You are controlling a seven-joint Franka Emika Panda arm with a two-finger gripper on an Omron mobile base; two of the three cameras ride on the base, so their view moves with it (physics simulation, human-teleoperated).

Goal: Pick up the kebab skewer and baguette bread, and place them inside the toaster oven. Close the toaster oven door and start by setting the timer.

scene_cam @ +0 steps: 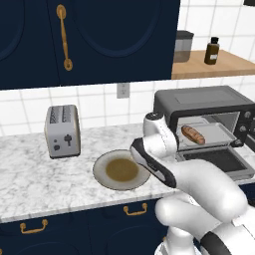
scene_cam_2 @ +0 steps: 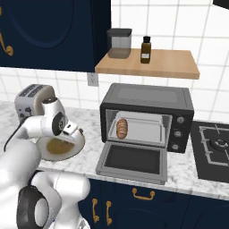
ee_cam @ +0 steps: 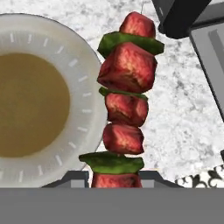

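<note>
A: Where does the kebab skewer sit relative to the toaster oven?

B: In the hand view it rises from between the gripper finger tips, its red meat chunks and green pepper pieces stacked along the stick. It hangs over the marble counter, beside the rim of the white plate. A dark corner of the toaster oven shows just past the skewer's far end.

A: So the gripper is pinching it?

B: Yes, the two finger tips are closed on the skewer's lowest chunk, one on either side.

A: And the baguette bread?

B: Inside the toaster oven, lying on the grey tray toward its left end. From the left base view the loaf lies on the same tray behind the arm.

A: What about the toaster oven door?

B: Dropped fully open, lying flat out in front of the toaster oven over the counter's edge.

A: What else stands near the toaster oven?

B: The plate with its brown centre lies to its left, and a silver two-slot toaster farther left. Above it a wooden shelf carries a grey canister and a dark bottle. A stove burner lies to the toaster oven's right.
</note>
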